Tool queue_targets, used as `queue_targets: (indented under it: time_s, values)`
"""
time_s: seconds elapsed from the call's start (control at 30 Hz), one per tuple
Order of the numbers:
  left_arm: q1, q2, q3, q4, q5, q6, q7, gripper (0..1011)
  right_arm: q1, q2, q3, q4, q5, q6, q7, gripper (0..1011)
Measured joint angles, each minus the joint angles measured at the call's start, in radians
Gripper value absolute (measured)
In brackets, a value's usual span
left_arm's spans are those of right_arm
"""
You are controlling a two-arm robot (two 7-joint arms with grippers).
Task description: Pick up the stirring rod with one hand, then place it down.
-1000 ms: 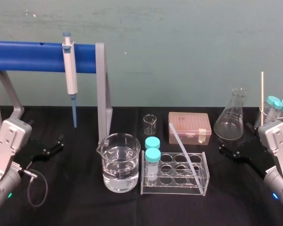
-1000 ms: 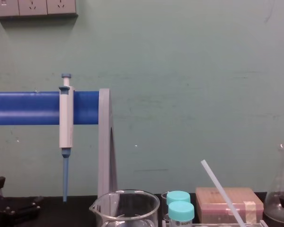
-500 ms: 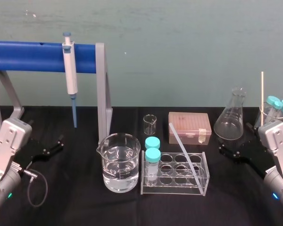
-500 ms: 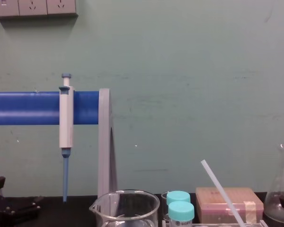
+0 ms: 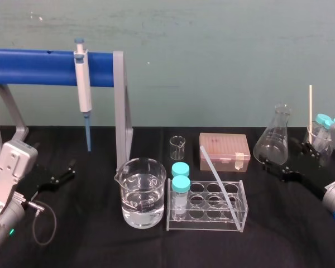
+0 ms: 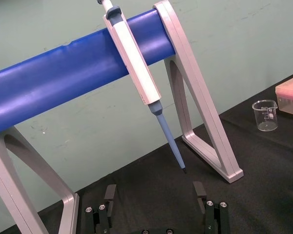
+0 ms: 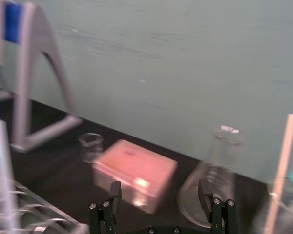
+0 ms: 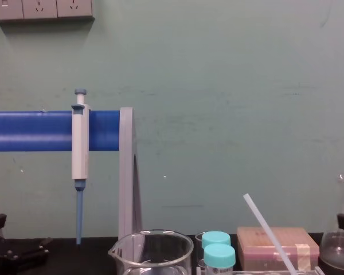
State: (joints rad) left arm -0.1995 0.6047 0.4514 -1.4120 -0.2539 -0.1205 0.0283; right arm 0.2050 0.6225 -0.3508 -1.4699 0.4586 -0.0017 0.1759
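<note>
Translucent white stirring rod (image 5: 218, 181) leans in the clear acrylic tube rack (image 5: 206, 226) at table centre, ungrasped. Step: approach. Black right gripper (image 5: 276, 169), jaws apart, sits well to the rod's right. Next: travel left, straddle the rod's upper end, close. Left gripper (image 5: 63, 173) parked at far left, jaws apart.

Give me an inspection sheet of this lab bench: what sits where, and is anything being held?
Surface: black table.
Job's things: stirring rod leans in the clear rack, not held.
Clutter: beaker of water, two capped tubes, small beaker, pink box, flask, pipette hanging on the blue stand.
Grippers: left gripper low at the table's left, fingers open, empty; right gripper beside the flask, fingers open, empty.
Cables: grey cable looped by the left arm.
Surroundings: green wall, wall sockets.
</note>
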Motion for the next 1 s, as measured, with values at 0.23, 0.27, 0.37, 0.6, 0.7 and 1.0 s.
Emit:
queue_targets:
  time_s: [0.23, 0.27, 0.37, 0.6, 0.7, 1.0]
  values:
    - [0.0, 0.0, 0.0, 0.0, 0.0, 0.0, 0.0, 1000, -0.007, 0.025, 0.024, -0.083, 0.099, 0.099, 0.142, 1004]
    - [0.0, 0.0, 0.0, 0.0, 0.0, 0.0, 0.0, 1000, -0.008, 0.028, 0.024, -0.092, 0.102, 0.105, 0.154, 1004]
    - [0.0, 0.0, 0.0, 0.0, 0.0, 0.0, 0.0, 1000, -0.01, 0.036, 0.018, -0.123, 0.107, 0.124, 0.195, 1004]
    - [0.0, 0.0, 0.0, 0.0, 0.0, 0.0, 0.0, 1000, -0.006, 0.051, -0.009, -0.165, 0.084, 0.161, 0.266, 1004]
    - [0.0, 0.0, 0.0, 0.0, 0.0, 0.0, 0.0, 1000, 0.002, 0.054, -0.022, -0.169, 0.074, 0.173, 0.29, 1004]
    - [0.0, 0.0, 0.0, 0.0, 0.0, 0.0, 0.0, 1000, 0.071, 0.022, -0.072, -0.102, 0.042, 0.208, 0.333, 1004]
